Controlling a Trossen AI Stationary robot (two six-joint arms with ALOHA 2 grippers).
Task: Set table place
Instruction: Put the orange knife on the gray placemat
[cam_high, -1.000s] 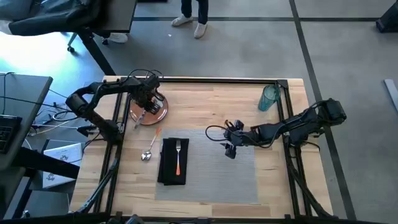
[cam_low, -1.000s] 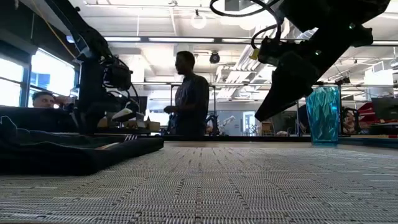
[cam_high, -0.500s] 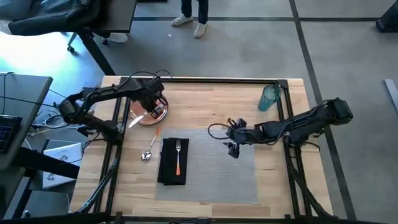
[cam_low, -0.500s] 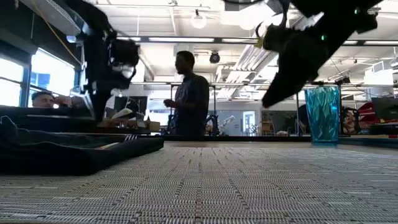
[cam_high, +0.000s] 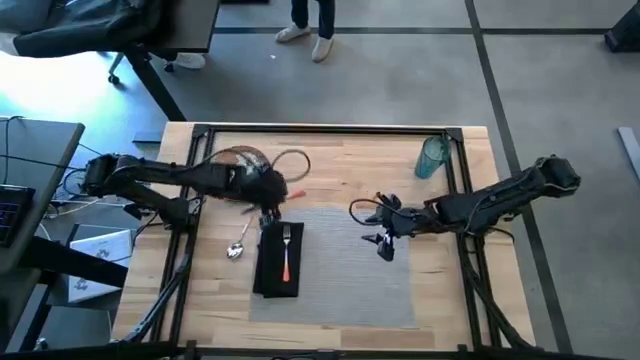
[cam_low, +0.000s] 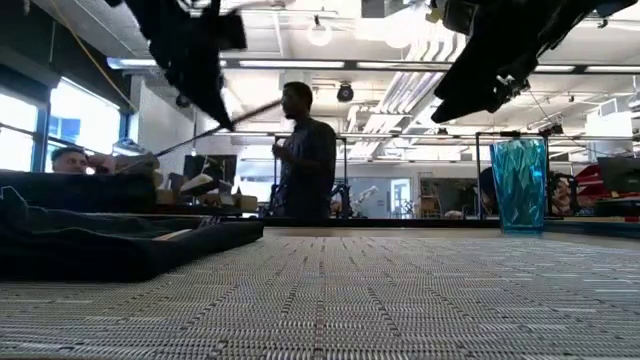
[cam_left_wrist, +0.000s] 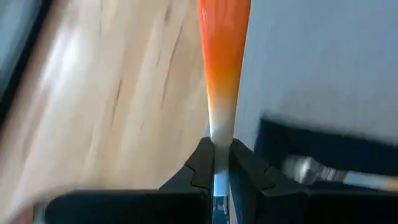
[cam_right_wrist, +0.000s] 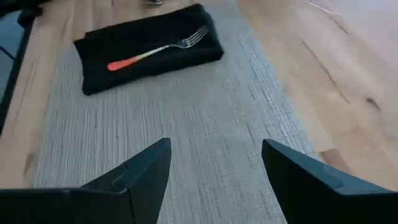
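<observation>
Gripping the knife (cam_left_wrist: 222, 68) by its bare metal end, the left gripper (cam_high: 268, 192) hangs over the table (cam_high: 340, 160) just beyond the black napkin (cam_high: 278, 262), orange handle pointing right, probably to lay it on the placemat (cam_high: 350, 270). On the napkin lies the fork (cam_high: 287, 250). Over the placemat's far side hovers the right gripper (cam_high: 385, 236), fingers spread and empty.

Overhead, slanting down on the table (cam_high: 340, 150); table-height, level across the placemat (cam_low: 350, 300); wrist-mounted, close above that placemat (cam_right_wrist: 186, 124), shared by all.
</observation>
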